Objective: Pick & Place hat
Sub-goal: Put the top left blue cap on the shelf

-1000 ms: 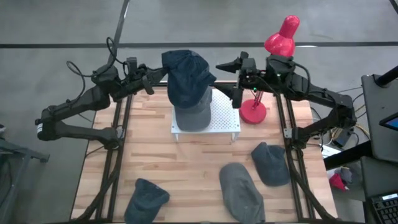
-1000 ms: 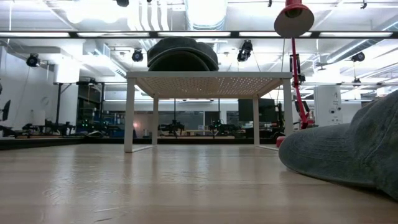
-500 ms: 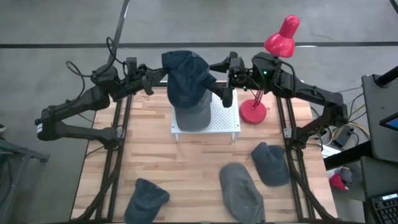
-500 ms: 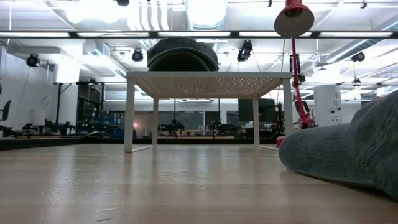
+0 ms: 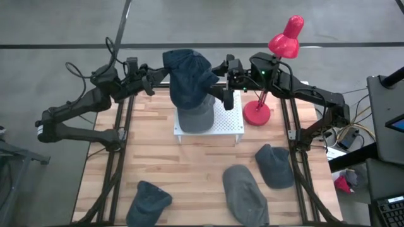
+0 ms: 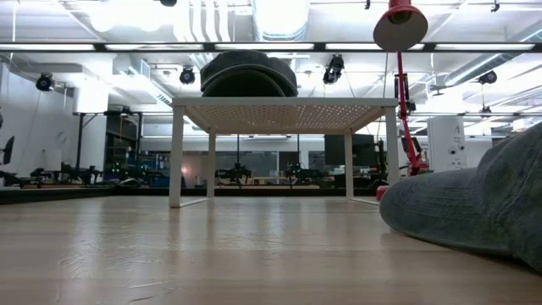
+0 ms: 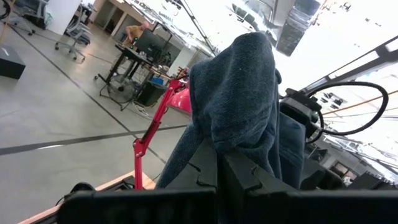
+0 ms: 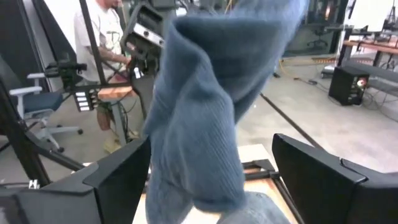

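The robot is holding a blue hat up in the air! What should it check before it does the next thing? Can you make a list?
1. Left pincer shut on the blue hat: ok, the cloth hangs from its closed fingers.
2. Right pincer open around the blue hat: ok, its fingers sit on either side of the cloth.
3. Blue hat above the white stand: ok in the high view.
4. Grey hat already on the stand: ok, it sits on top, under the blue hat.
5. Blue hat clear of the red lamp: ok, the lamp stands off to the side.
6. Blue hat touching the grey hat: cannot tell.
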Motion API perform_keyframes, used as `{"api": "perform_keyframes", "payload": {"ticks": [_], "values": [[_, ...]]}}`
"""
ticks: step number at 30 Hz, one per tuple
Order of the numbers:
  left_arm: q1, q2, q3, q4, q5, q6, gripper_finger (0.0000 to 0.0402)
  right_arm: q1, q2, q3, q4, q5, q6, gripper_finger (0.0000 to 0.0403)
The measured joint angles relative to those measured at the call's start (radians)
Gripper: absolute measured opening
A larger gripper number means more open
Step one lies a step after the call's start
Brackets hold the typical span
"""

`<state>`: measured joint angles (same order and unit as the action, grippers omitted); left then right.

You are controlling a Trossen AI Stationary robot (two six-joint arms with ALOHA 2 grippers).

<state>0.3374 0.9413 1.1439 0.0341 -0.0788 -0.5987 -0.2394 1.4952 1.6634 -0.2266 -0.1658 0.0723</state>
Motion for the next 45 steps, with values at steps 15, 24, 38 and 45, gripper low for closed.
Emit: {"api": "perform_keyframes", "payload": {"ticks": [15,24,38,45], "values": [[0.0,0.031,0.0,0.043,0.0,-0.001,0.0,0.0,0.0,0.0,0.047,-0.001,-0.004,0.0262],[0.0,0.031,0.0,0.071,0.0,0.0,0.0,0.001,0.0,0.0,0.05,0.007,-0.004,0.0228],[0.0,0.031,-0.001,0.096,0.0,0.023,0.0,0.001,0.0,-0.001,0.052,0.008,0.007,0.0237],[0.0,0.031,-0.001,0.095,0.0,0.023,0.0,0.001,-0.001,-0.001,0.052,0.008,0.007,0.0245]]}}
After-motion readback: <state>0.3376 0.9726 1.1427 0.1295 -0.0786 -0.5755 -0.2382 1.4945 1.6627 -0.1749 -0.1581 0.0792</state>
